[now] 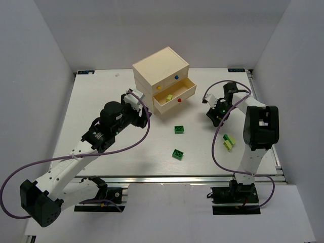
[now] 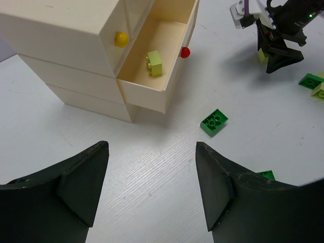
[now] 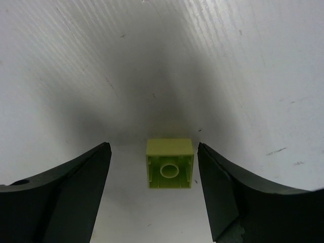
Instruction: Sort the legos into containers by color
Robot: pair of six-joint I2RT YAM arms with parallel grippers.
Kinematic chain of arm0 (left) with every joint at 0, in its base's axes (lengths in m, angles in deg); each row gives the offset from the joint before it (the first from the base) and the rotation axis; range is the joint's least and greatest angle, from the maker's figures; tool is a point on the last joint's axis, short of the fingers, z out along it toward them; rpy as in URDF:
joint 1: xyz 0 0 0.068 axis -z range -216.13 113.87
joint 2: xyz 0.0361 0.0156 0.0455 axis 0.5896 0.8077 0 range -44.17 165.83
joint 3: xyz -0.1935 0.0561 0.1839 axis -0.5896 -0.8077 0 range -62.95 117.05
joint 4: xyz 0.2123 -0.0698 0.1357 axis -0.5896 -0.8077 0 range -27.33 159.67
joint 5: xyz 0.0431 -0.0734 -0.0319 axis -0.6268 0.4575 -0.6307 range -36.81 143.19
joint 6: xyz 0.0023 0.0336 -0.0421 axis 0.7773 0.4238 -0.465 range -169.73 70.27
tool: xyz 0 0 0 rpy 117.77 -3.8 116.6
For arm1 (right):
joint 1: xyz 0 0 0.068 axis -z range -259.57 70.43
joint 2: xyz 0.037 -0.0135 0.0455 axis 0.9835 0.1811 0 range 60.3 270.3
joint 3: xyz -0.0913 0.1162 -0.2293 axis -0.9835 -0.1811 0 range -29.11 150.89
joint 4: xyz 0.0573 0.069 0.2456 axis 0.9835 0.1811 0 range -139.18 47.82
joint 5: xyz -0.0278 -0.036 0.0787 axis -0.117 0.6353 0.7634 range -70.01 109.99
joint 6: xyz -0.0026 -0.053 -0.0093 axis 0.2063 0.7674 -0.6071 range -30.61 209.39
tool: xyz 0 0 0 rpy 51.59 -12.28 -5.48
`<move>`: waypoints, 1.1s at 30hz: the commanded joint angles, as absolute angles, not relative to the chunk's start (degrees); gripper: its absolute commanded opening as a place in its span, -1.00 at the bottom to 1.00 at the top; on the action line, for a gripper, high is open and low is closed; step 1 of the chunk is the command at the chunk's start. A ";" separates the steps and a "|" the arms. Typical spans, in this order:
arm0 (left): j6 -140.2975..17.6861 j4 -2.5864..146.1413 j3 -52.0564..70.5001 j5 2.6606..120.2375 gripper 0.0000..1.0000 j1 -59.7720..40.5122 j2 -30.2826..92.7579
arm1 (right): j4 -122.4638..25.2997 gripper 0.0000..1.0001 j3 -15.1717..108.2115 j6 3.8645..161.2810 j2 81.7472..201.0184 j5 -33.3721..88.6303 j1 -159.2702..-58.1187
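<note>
Okay, my right gripper (image 3: 153,148) is spread, a yellow-green brick (image 3: 169,163) lying untouched between its fingers; my left gripper (image 2: 152,147) gapes too, the chest (image 2: 76,61) ahead.

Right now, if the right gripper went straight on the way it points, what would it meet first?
The right gripper would first meet the yellow-green lego between its open jaws, which apparently rests on the table.
</note>
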State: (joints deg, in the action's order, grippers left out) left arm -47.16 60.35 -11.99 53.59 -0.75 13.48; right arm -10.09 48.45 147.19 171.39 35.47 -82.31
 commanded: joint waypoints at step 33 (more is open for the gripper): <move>-46.47 63.08 -13.64 49.50 0.59 -0.62 11.99 | -32.21 -1.00 64.39 107.67 160.14 42.15 -105.40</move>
